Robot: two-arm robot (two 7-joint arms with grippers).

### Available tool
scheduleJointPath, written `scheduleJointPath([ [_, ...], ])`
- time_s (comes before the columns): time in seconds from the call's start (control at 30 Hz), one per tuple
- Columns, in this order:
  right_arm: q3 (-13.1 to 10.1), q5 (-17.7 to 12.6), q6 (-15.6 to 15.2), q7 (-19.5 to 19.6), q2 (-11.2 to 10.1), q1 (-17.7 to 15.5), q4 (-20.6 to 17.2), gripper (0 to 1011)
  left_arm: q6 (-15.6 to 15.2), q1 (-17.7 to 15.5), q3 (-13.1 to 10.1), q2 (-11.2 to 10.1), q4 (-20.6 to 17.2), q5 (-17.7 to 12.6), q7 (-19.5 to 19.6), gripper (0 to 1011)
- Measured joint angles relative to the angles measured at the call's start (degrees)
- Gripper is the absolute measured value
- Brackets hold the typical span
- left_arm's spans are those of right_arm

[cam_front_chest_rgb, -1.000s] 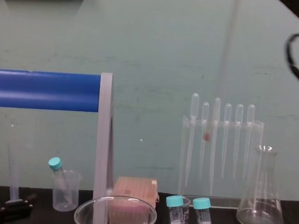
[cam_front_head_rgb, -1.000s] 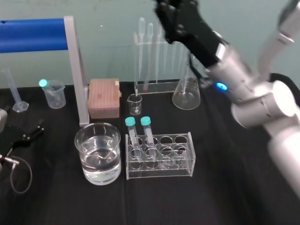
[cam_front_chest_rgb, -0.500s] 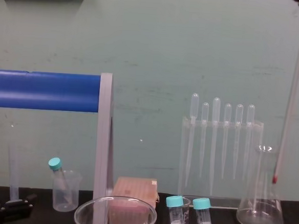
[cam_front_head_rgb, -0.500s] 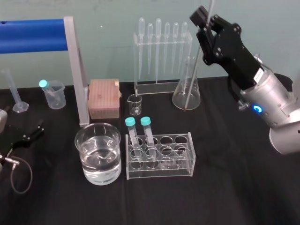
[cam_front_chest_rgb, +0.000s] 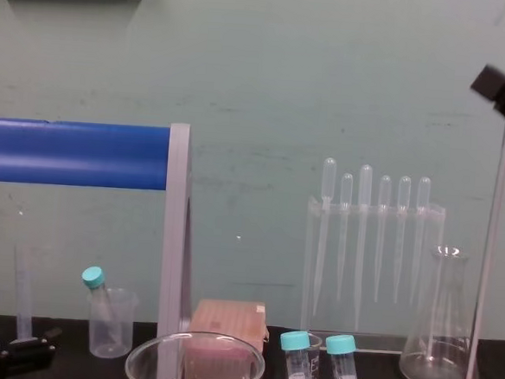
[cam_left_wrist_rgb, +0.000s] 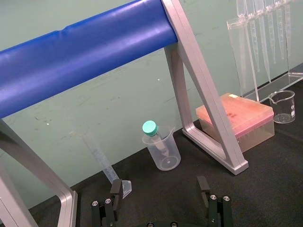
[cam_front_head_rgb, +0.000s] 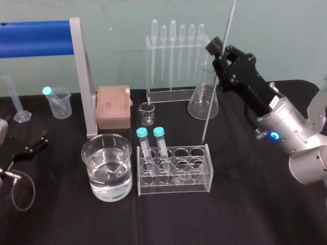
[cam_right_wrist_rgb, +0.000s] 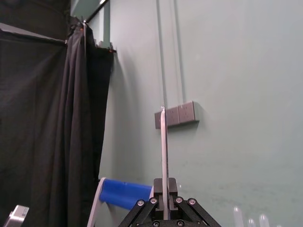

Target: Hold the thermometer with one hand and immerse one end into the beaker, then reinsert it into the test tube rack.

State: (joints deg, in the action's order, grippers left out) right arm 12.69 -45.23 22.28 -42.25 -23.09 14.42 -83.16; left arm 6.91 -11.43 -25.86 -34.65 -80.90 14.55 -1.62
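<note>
Grips the thermometer (cam_front_head_rgb: 210,109) high on its stem, pinched between the fingers of the right gripper (cam_front_head_rgb: 217,51), above the rear right of the desk (cam_front_head_rgb: 245,204). Holds it nearly upright, red tip down, close by the right end of the test tube rack (cam_front_head_rgb: 194,168) and before the conical flask (cam_front_head_rgb: 203,102). Stands well apart from the water-filled beaker (cam_front_head_rgb: 84,155), just left of the rack. Rests the left gripper (cam_left_wrist_rgb: 159,189) low at far left, fingers spread.

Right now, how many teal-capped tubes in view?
3. Two stand side by side, left end of the test tube rack: one tube, its neighbour. A third tube leans in the small cup, far left.
</note>
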Motion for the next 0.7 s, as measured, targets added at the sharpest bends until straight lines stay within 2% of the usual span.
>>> scheduleJointPath([
  [0.23, 0.8, -0.2, -0.6, -1.0, 0.8, 0.7, 2.5, 55, 0.0, 0.0, 0.0, 0.0, 0.0, 0.0, 0.0, 1008],
  [0.43, 1.2, -0.1, -0.9, -1.1, 1.0, 0.8, 3.0, 56, 0.0, 0.0, 0.0, 0.0, 0.0, 0.0, 0.0, 1008],
  [0.7, 2.3, 1.3, -1.8, -1.0, 0.9, 1.4, 4.5, 55, 0.0, 0.0, 0.0, 0.0, 0.0, 0.0, 0.0, 1008],
])
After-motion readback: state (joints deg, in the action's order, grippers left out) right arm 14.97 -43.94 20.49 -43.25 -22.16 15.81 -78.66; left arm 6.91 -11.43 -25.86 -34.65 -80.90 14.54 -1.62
